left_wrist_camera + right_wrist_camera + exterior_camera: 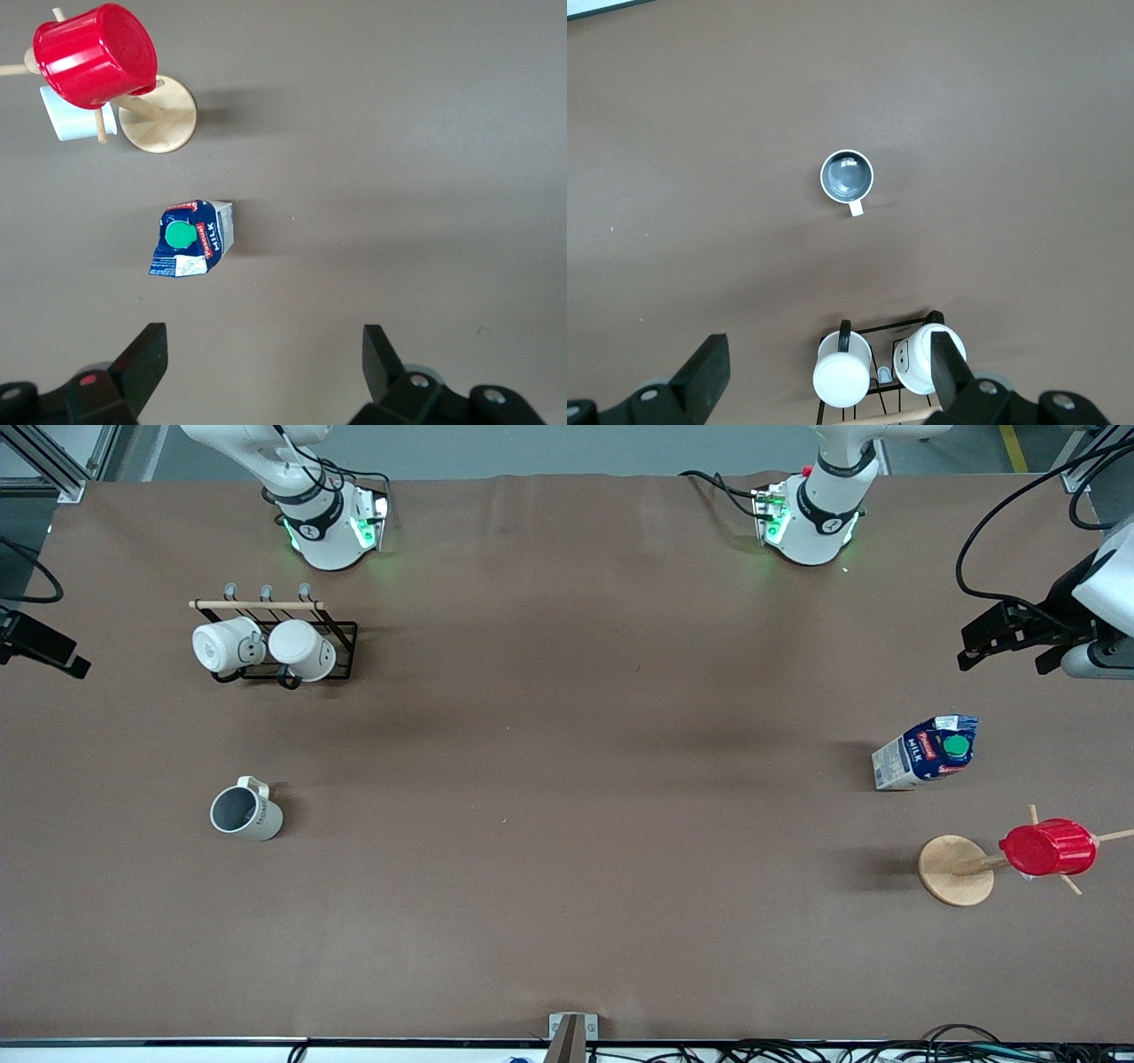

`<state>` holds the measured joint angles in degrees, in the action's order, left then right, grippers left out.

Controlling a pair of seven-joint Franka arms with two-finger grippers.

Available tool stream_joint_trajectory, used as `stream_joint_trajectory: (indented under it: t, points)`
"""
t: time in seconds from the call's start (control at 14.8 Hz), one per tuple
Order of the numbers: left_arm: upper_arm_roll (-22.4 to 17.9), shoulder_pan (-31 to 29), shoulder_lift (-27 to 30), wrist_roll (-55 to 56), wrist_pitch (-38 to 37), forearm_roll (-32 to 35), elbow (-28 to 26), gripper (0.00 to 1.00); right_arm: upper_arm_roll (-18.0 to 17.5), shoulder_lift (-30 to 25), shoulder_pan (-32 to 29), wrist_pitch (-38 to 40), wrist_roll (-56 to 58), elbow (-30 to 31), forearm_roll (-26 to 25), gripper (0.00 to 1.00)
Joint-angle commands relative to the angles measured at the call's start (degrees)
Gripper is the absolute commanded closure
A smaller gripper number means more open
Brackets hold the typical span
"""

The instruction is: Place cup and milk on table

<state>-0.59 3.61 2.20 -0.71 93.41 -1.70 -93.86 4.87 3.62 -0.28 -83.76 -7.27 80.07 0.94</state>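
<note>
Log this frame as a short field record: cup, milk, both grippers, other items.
cup: upright on the table, right arm's end, untouched
milk: on the table, left arm's end, beside the wooden stand
left gripper: open, above the milk's area, holding nothing
right gripper: open, above the mug rack, holding nothing
other: red cup on the stand; two white mugs on the rack

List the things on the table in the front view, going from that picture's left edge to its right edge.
Mug rack with two white mugs → cup → milk → wooden stand → red cup. The rack and the cup overlap sideways; the rack lies farther from the camera.
</note>
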Motion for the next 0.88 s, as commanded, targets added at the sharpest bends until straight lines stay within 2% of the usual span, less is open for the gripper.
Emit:
stream_joint_trajectory:
  t: [0.0, 0.81]
  points:
    - [-0.29, 0.26, 1.49, -0.87, 0.72, 0.03, -1.42, 0.03, -0.39, -0.28, -0.87, 0.26, 0.59, 0.18, 0.73, 0.00]
    - [-0.55, -0.53, 1.40, -0.61, 0.10, 0.12, -1.42, 0.02, -0.39, -0.28, -0.95, 0.35, 0.59, 0.18, 0.73, 0.00]
